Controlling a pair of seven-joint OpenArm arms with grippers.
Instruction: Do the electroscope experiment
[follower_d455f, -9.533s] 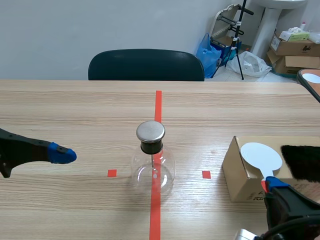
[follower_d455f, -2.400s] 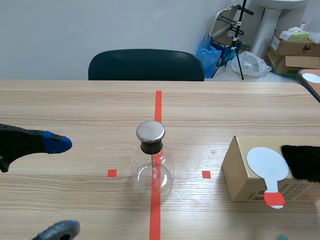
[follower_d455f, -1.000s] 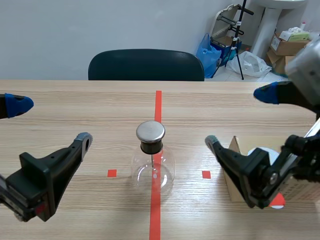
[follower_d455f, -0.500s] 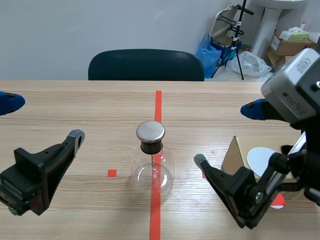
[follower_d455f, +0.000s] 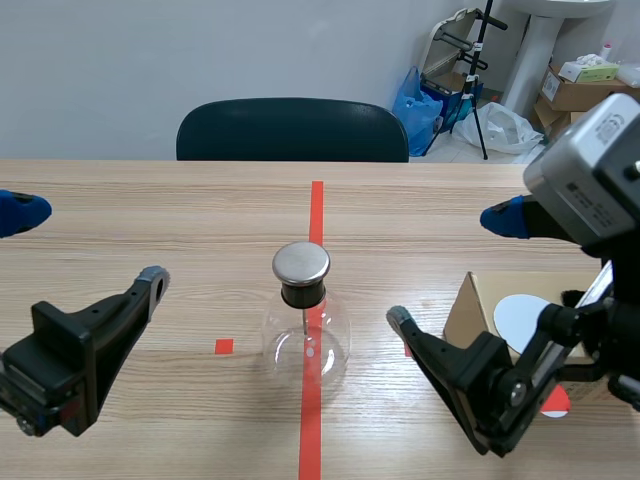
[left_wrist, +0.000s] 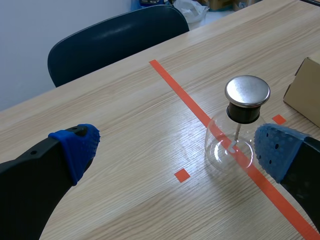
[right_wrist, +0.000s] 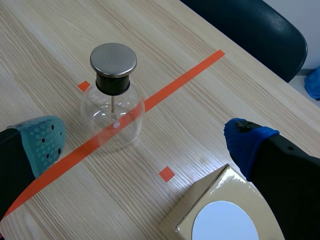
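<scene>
– Locating the electroscope (follower_d455f: 306, 335): where does it stand?
– You find it upright on the red tape line (follower_d455f: 316, 210), mid-table, between the two arms.
– And the grippers?
– You see the left gripper (follower_d455f: 85, 247) spread wide, holding nothing, left of the flask. The right gripper (follower_d455f: 452, 268) is equally wide, holding nothing, right of it, beside the cardboard box (follower_d455f: 462, 300) bearing the white disc (follower_d455f: 515, 320).

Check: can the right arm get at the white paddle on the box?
Probably yes: the right hand is open near the box, and nothing covers the white paddle on top.
</scene>
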